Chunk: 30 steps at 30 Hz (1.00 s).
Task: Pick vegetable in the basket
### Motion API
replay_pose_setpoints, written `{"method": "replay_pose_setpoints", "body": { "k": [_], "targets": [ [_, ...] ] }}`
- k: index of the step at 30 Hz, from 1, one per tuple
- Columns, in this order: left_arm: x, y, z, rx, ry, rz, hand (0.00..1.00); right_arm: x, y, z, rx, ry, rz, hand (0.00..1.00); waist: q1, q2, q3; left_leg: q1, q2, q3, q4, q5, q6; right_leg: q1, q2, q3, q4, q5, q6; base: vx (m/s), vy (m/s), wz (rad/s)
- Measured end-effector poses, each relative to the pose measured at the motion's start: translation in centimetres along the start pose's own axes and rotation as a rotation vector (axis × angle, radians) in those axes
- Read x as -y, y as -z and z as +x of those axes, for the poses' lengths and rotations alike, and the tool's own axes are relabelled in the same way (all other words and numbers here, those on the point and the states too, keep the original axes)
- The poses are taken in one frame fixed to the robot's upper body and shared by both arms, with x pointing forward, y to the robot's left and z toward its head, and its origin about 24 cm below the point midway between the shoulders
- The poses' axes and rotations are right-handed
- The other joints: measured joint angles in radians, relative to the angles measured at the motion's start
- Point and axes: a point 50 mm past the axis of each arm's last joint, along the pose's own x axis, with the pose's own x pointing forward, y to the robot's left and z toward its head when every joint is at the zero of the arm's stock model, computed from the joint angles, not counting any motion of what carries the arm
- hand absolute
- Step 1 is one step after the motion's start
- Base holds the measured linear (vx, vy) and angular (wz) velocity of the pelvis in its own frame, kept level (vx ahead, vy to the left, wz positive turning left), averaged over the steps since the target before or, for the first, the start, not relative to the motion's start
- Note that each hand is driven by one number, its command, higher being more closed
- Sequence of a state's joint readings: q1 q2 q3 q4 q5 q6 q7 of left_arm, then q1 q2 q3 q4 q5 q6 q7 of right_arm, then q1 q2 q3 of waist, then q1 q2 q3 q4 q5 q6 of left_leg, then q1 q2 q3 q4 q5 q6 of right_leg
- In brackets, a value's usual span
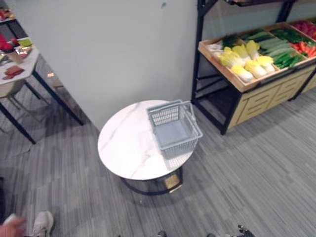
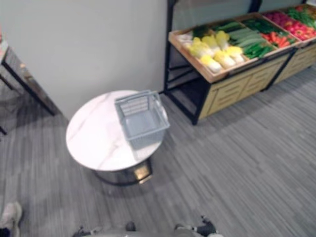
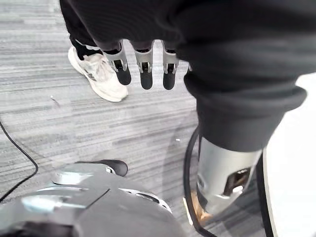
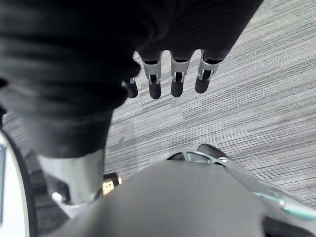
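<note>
An empty grey-blue wire basket [image 1: 174,127] stands on the right side of a round white marble table [image 1: 126,143]. Vegetables lie on a wooden display shelf [image 1: 232,79] at the back right: yellow-white cabbages [image 1: 247,61], green cucumbers [image 1: 274,47], and red vegetables [image 1: 306,48] further right. My left hand [image 3: 143,69] hangs over the grey floor with relaxed, straight fingers and holds nothing. My right hand [image 4: 173,74] hangs the same way over the floor, also with nothing in it. Both hands are low and far from the basket and the shelf.
A grey wall [image 1: 113,49] rises behind the table. A second table [image 1: 22,66] with small items stands at the far left. A person's white shoe [image 1: 43,223] is on the striped floor at the lower left, and the shoe [image 3: 98,74] also lies beyond my left fingers.
</note>
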<state>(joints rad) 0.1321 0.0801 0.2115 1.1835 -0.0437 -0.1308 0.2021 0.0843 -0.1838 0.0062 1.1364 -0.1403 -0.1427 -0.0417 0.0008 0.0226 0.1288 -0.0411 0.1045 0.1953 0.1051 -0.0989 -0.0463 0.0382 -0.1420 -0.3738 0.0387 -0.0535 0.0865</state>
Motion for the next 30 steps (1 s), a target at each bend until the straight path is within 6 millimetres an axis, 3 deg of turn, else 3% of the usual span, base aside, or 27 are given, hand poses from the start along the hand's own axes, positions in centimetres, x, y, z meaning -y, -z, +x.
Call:
{"method": "replay_pose_setpoints", "body": {
  "k": [3,7,10,11,12,13,15,16,18,19,20,21,22,25,28,30],
  "targets": [
    [-0.2,0.4,-0.1,-0.011,-0.017,0.004,0.00,0.1,-0.8,0.2,0.025,0.003,-0.005,0.00,0.001,0.009,-0.006,-0.037,-0.022,0.010,0.002,0.003,-0.004,-0.030,-0.021,0.015,-0.009,0.011,0.017,-0.02,0.122,0.15],
    [-0.6,1.3,-0.3,-0.034,-0.022,0.040,0.00,0.1,-1.2,0.3,0.036,-0.002,-0.012,0.00,0.004,-0.003,-0.018,-0.016,-0.080,0.010,-0.058,0.028,0.003,-0.034,-0.066,0.027,-0.015,0.026,0.053,0.10,0.127,0.08],
    [-0.5,1.2,-0.2,-0.027,-0.006,0.091,0.00,0.2,-1.5,0.3,0.049,-0.001,-0.014,0.00,0.003,-0.002,-0.019,0.015,-0.110,0.010,-0.070,0.012,0.025,-0.061,-0.117,0.035,0.107,-0.008,0.079,0.18,0.151,0.08],
    [-0.3,1.4,-0.3,-0.034,0.009,0.127,0.00,0.6,-1.9,0.5,0.058,0.004,-0.034,0.00,0.005,-0.005,-0.015,0.031,-0.113,0.013,-0.071,0.004,0.035,-0.111,-0.136,0.061,0.235,-0.019,0.060,0.18,0.194,-0.05],
    [-0.5,1.4,-0.2,-0.030,0.014,0.163,0.00,0.6,-2.4,0.6,0.072,0.002,-0.046,0.00,0.004,0.003,-0.016,0.062,-0.114,0.024,-0.069,0.008,0.047,-0.171,-0.150,0.093,0.386,-0.025,-0.004,0.17,0.184,-0.08],
    [-0.6,1.3,-0.2,-0.025,0.014,0.173,0.00,0.6,-2.6,0.6,0.077,0.001,-0.047,0.00,0.003,-0.004,-0.011,0.077,-0.113,0.025,-0.071,0.005,0.055,-0.198,-0.158,0.102,0.449,-0.033,-0.033,0.17,0.123,-0.01],
    [-1.4,0.6,0.1,-0.006,-0.002,0.192,0.00,-0.5,-3.6,0.8,0.103,-0.027,-0.052,0.00,-0.003,-0.037,-0.004,0.099,-0.095,0.010,-0.071,-0.003,0.064,-0.229,-0.119,0.148,0.478,-0.075,-0.012,0.17,-0.022,0.20],
    [-1.8,0.1,0.3,0.008,-0.010,0.196,0.00,-0.7,-4.1,0.9,0.115,-0.032,-0.052,0.00,-0.001,-0.043,-0.002,0.098,-0.073,0.003,-0.069,-0.005,0.058,-0.229,-0.070,0.150,0.404,-0.075,-0.010,0.14,-0.102,0.22],
    [-1.7,0.0,0.3,0.011,-0.004,0.198,0.00,-0.7,-4.9,1.0,0.140,-0.028,-0.053,0.00,0.000,-0.046,-0.001,0.098,-0.055,-0.002,-0.066,-0.012,0.041,-0.225,-0.033,0.152,0.285,-0.065,0.002,0.14,-0.138,0.07],
    [-1.6,0.1,0.3,0.010,0.005,0.206,0.00,-0.6,-5.8,1.1,0.170,-0.025,-0.061,0.00,0.000,-0.052,0.000,0.097,-0.053,-0.004,-0.064,-0.020,0.025,-0.219,-0.021,0.170,0.169,-0.028,0.032,0.15,-0.162,0.03],
    [-1.8,0.0,0.3,0.010,0.001,0.202,0.00,-0.7,-6.3,1.1,0.187,-0.025,-0.068,0.00,0.001,-0.059,0.003,0.097,-0.057,-0.005,-0.061,-0.024,0.018,-0.214,-0.020,0.185,0.116,0.002,0.035,0.16,-0.193,0.14],
    [-2.1,-0.2,0.4,0.012,-0.007,0.206,0.00,-0.7,-6.9,1.1,0.205,-0.026,-0.073,0.00,-0.001,-0.079,0.007,0.097,-0.064,-0.018,-0.049,-0.037,-0.001,-0.205,-0.021,0.208,0.069,0.105,0.017,0.16,-0.225,0.11],
    [-1.5,-0.3,0.4,0.015,0.006,0.198,0.00,-0.2,-7.5,1.2,0.225,-0.009,-0.094,0.00,0.003,-0.055,0.012,0.096,-0.037,-0.022,-0.046,-0.038,-0.020,-0.199,0.004,0.204,0.070,0.105,0.012,0.15,-0.225,0.10],
    [-0.7,-0.3,0.3,0.010,0.017,0.164,0.00,0.9,-9.8,1.1,0.304,0.028,-0.104,0.00,-0.003,-0.016,0.024,0.092,0.006,-0.043,-0.056,-0.042,-0.049,-0.198,0.044,0.172,0.065,0.084,-0.020,0.11,-0.236,0.09],
    [-0.5,-0.4,0.3,0.018,0.021,0.161,0.00,1.8,-11.9,0.5,0.401,0.076,-0.106,0.00,-0.008,0.002,0.013,0.085,0.046,-0.075,-0.070,-0.032,-0.075,-0.181,0.079,0.131,0.046,0.069,-0.042,0.07,-0.147,0.28],
    [-0.7,-0.6,0.3,0.024,0.013,0.147,0.00,2.0,-13.3,0.1,0.465,0.099,-0.101,0.00,-0.004,-0.007,0.014,0.073,0.058,-0.093,-0.042,-0.026,-0.086,-0.170,0.090,0.111,0.041,0.047,-0.061,0.08,-0.142,0.34]
  ]
}}
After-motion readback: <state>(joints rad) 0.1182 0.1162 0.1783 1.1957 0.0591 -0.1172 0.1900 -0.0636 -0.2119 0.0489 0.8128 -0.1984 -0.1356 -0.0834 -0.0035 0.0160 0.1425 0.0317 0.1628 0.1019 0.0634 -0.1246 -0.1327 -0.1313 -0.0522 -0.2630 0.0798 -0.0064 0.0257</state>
